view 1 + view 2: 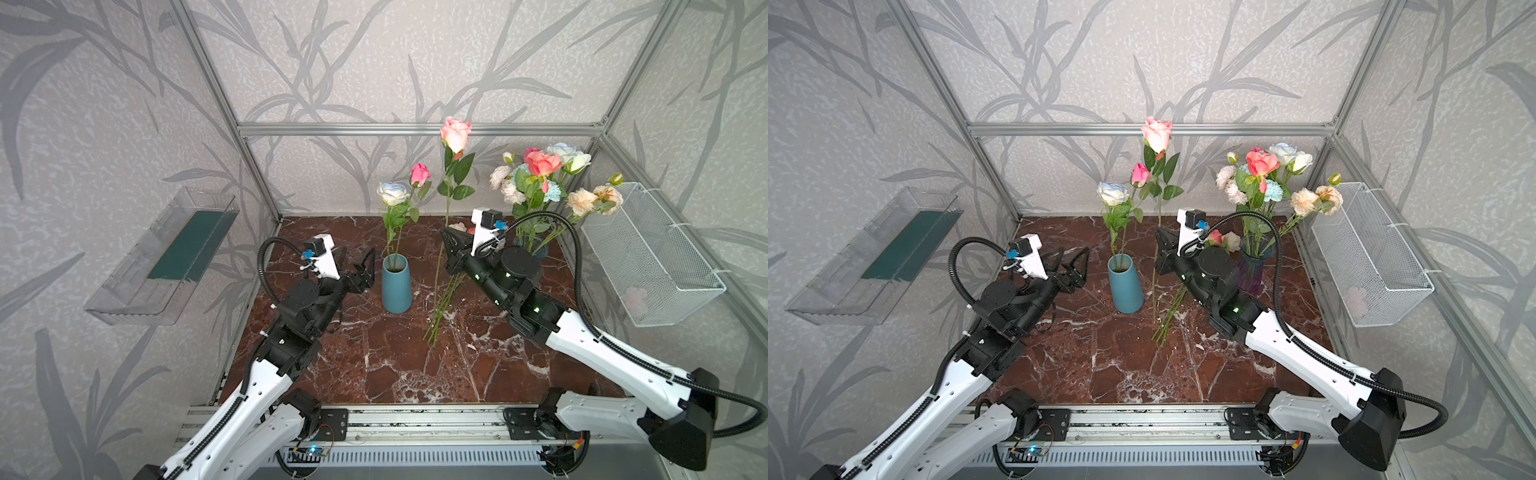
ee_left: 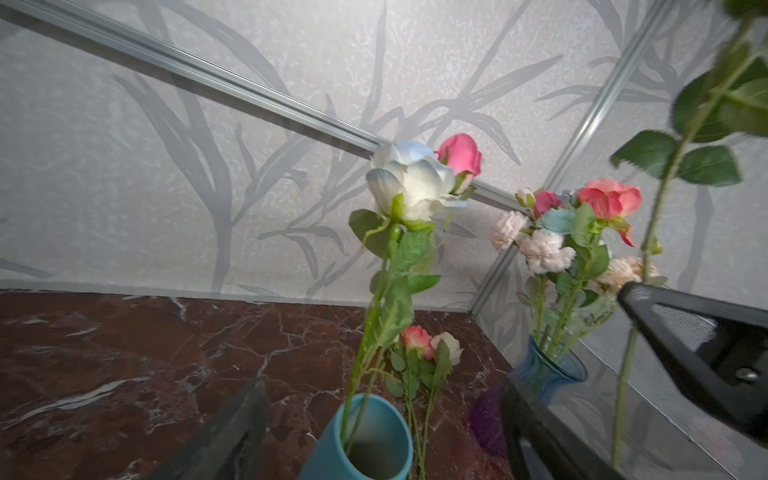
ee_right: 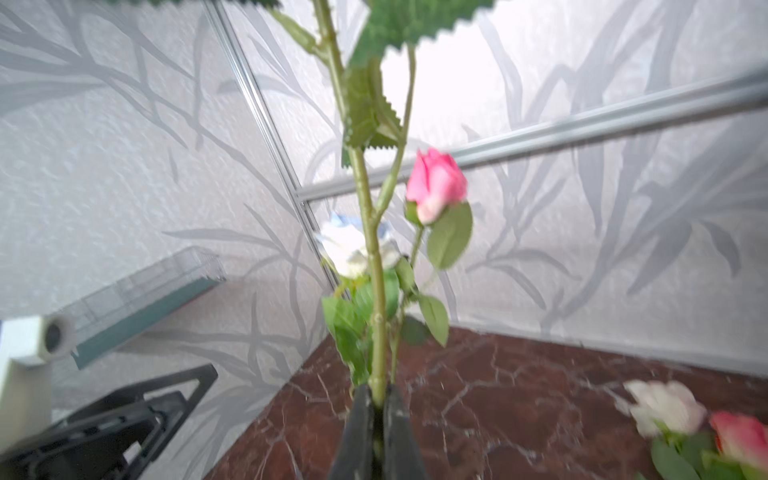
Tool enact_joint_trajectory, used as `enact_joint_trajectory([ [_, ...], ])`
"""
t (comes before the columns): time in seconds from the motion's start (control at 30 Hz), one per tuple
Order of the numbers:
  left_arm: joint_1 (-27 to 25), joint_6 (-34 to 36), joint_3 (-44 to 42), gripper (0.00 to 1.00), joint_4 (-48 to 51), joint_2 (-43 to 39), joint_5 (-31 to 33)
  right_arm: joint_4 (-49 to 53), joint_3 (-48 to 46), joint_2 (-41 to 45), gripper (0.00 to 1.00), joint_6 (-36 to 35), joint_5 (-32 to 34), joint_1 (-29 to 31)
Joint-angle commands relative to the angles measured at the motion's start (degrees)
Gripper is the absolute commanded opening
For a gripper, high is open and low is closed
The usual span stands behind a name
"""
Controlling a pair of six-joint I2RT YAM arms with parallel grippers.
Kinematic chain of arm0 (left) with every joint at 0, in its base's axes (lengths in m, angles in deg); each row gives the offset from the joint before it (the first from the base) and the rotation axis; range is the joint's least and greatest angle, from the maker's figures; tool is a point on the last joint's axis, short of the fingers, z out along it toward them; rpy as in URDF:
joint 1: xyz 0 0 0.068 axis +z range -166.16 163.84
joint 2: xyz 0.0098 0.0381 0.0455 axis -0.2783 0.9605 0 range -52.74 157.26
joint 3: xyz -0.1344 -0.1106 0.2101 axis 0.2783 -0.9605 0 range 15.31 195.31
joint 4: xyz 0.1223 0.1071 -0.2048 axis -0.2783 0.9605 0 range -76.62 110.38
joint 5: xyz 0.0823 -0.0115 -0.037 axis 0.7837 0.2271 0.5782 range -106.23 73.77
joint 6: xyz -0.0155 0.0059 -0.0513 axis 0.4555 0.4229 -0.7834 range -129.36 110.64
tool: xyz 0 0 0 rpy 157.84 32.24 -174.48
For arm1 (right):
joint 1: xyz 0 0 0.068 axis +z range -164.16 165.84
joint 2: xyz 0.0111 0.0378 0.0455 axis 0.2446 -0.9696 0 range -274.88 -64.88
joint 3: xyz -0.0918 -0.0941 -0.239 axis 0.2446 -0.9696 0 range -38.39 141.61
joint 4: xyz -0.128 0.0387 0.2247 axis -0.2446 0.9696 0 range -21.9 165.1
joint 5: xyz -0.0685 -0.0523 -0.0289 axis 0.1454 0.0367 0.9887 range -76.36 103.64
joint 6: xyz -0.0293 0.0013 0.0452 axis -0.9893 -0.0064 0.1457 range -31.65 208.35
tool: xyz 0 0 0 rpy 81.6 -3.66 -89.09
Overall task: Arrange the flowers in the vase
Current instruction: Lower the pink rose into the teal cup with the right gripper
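A teal vase (image 1: 396, 286) (image 1: 1124, 286) (image 2: 374, 440) stands mid-table and holds two of the flowers, a white-blue rose (image 1: 392, 192) (image 2: 411, 187) and a pink bud (image 1: 420, 173) (image 3: 436, 185). My left gripper (image 1: 368, 270) (image 2: 382, 386) is open just left of the vase, with nothing between its fingers. My right gripper (image 1: 448, 241) (image 3: 377, 399) is shut on the stem of a tall pink rose (image 1: 456, 133), held upright to the right of the vase. Several loose flowers (image 1: 442, 307) lie on the table under the right arm.
A blue-purple glass vase (image 1: 1252, 270) with several blooms stands at the back right. A white wire basket (image 1: 652, 253) hangs on the right wall and a clear plastic tray (image 1: 166, 257) on the left wall. Aluminium frame bars edge the marble table (image 1: 395, 365).
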Motion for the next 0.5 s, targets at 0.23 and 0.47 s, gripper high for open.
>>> enact_joint_trajectory([
  [0.23,13.93,-7.08,-0.35,0.89,0.26,-1.28,2.59,-18.77,16.29,-16.63,0.00,-9.12,1.52,1.04],
  [0.47,14.43,-7.04,-0.60,0.89,-0.86,-1.94,0.50,-19.76,20.41,-24.42,0.00,-11.43,1.55,1.45],
])
